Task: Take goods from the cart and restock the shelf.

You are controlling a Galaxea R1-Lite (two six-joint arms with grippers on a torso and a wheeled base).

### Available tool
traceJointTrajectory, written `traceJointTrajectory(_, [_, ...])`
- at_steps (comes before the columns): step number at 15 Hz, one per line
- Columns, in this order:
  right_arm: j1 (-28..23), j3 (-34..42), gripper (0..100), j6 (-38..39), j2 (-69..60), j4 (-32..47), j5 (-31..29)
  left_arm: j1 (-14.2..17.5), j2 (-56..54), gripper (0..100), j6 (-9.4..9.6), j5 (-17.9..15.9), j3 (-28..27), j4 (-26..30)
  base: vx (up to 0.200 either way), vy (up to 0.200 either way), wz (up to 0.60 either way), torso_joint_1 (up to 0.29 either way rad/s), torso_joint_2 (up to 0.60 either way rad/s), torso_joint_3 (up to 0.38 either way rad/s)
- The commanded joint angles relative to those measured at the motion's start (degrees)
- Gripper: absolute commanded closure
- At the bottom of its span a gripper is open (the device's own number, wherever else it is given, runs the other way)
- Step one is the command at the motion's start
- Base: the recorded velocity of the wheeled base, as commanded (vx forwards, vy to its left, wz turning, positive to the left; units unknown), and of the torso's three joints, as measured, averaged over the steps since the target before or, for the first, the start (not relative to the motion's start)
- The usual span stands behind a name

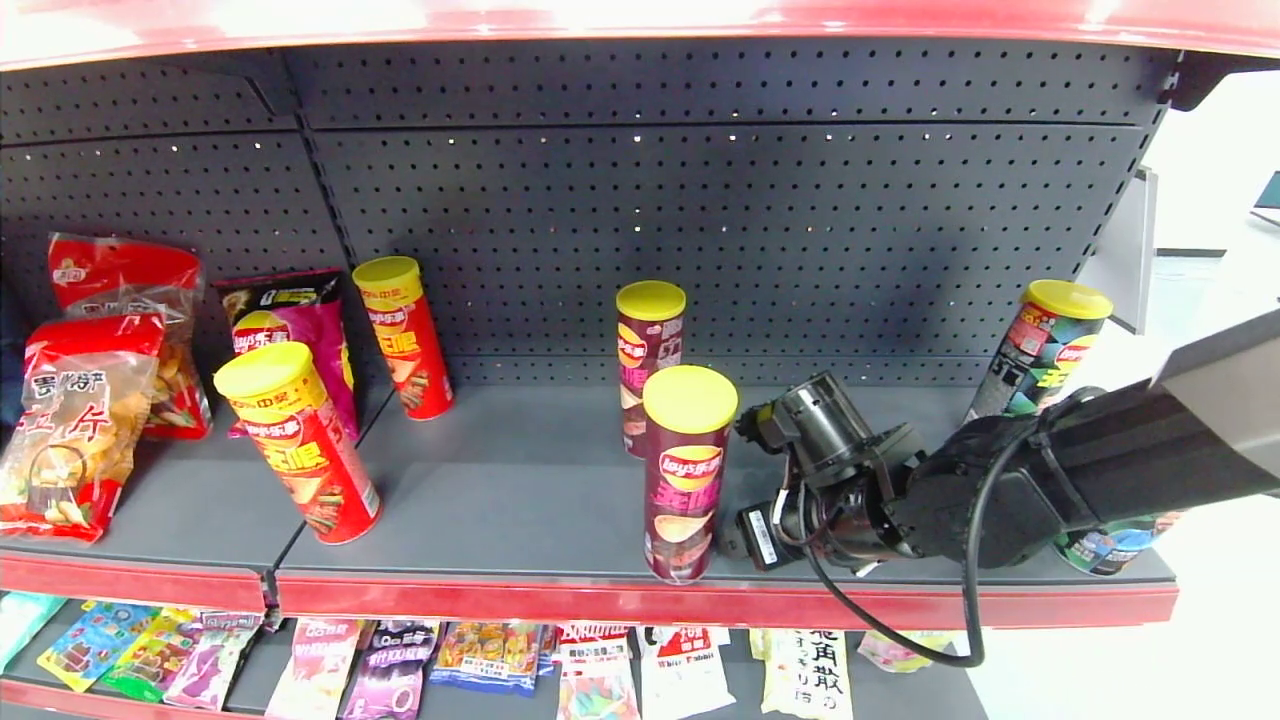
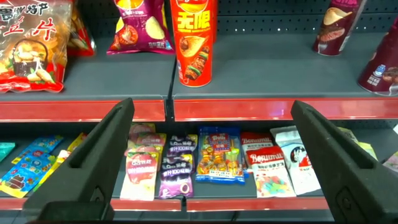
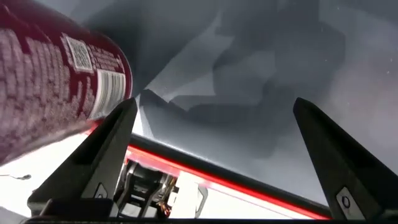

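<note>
I make out yellow characters running down the red can (image 1: pixel 300 440), a round logo with characters on the maroon can (image 1: pixel 688 470) and a barcode with small print on its side, large characters on the red snack bag (image 1: pixel 75 420), and black characters on a white packet (image 1: pixel 805 670).

- Red chip cans (image 1: pixel 297 445): two are counted.
- Maroon chip cans (image 1: pixel 686 480): two are counted.
- Dark patterned cans (image 1: pixel 1050 350): two are counted.
- Red snack bags (image 1: pixel 75 420): two are counted.
- Purple chip bag (image 1: pixel 295 330): one is counted.

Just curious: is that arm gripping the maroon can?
No, the right gripper is open, and the can sits outside its fingers.
</note>
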Motion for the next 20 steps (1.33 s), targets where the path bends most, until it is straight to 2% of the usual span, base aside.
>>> traceJointTrajectory(1, [0.0, -0.3, 0, -0.1, 0.4, 0.0, 0.0, 0.0, 0.0, 0, -0.01, 0.0, 0.0, 0.0, 0.0, 0.0, 0.0, 0.0, 0.0, 0.0])
traceJointTrajectory(20, [0.6, -2.9, 0, -0.4, 2.2, 0.0, 0.0, 0.0, 0.0, 0, -0.01, 0.0, 0.0, 0.0, 0.0, 0.0, 0.0, 0.0, 0.0, 0.0])
